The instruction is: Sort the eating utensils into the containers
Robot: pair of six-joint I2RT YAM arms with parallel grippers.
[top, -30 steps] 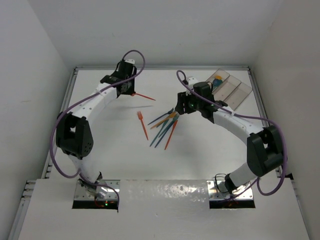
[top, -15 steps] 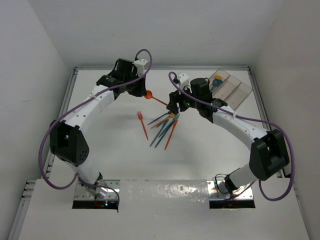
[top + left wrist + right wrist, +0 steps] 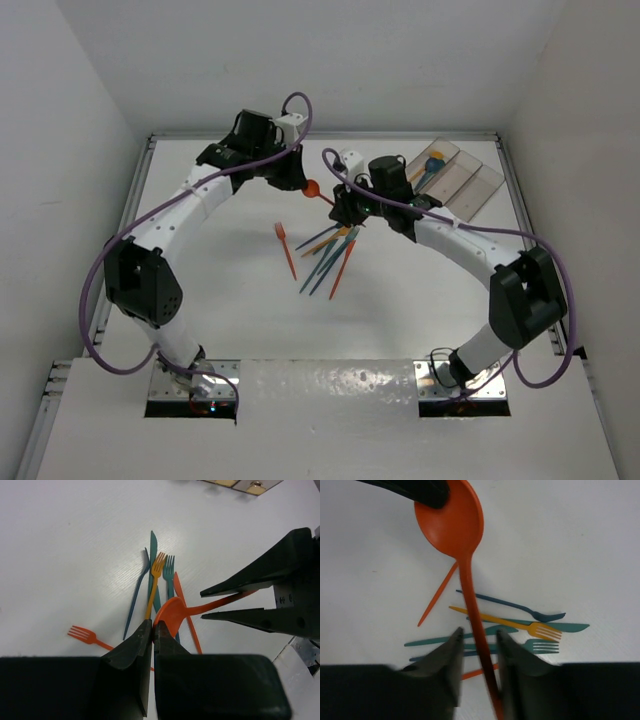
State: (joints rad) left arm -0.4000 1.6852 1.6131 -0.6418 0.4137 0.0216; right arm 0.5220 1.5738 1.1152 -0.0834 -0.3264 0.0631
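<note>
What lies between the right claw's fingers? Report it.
The orange spoon: its handle runs between the fingers of the right claw in the right wrist view; the left claw pinches its bowl.

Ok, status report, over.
Left gripper shut on bowl of orange spoon. Right gripper open, straddling its handle. Other utensils piled below, nothing in the way.

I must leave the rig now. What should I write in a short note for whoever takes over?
Left gripper: shut on the bowl of the orange spoon, above the table.
Right gripper: open, jaws on either side of that spoon's handle, not yet clamped.
Things: pile of teal, blue and orange utensils mid-table; one orange fork apart, left of it; tray at far right.
Done: a blue spoon lies in one bin.
Left: finish the hand-over, bin the spoon, sort the pile and fork.
</note>
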